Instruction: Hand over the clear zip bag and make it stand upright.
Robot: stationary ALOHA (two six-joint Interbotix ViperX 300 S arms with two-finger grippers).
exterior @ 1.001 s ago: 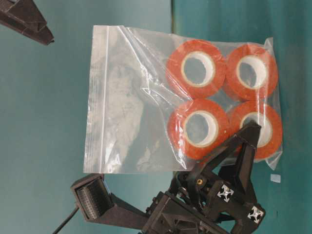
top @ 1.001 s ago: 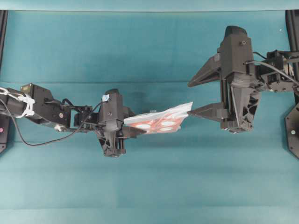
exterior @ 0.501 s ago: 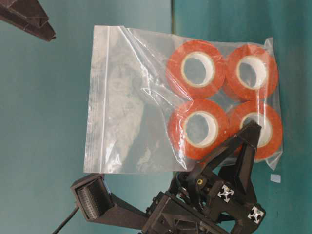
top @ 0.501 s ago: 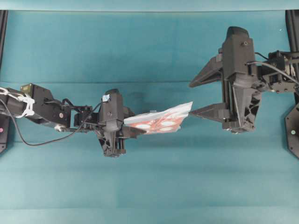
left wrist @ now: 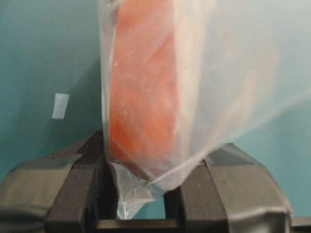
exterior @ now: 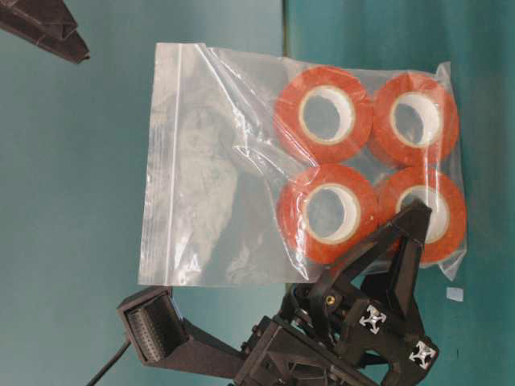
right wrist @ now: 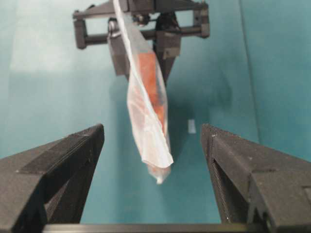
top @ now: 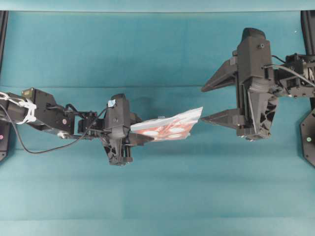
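The clear zip bag (top: 170, 127) hangs above the teal table, holding orange-red tape rolls (exterior: 326, 112) with white cores. My left gripper (top: 139, 132) is shut on the bag's bottom edge, the end where the rolls sit (left wrist: 146, 189). The bag (right wrist: 146, 111) stretches edge-on toward my right gripper (right wrist: 151, 128). Its zip edge faces up. The right gripper (top: 203, 104) is open wide, fingertips just off the bag's free end and touching nothing. One right finger (exterior: 44, 32) shows at the table-level view's top left.
A small white scrap (exterior: 455, 294) lies on the teal cloth under the bag, also seen as a white scrap (right wrist: 191, 126) from the right wrist. Black frame posts (top: 307, 29) stand at the table's side edges.
My right gripper has drifted slightly to the right, a little away from the bag's free end, still open. The left gripper and the bag have not moved.
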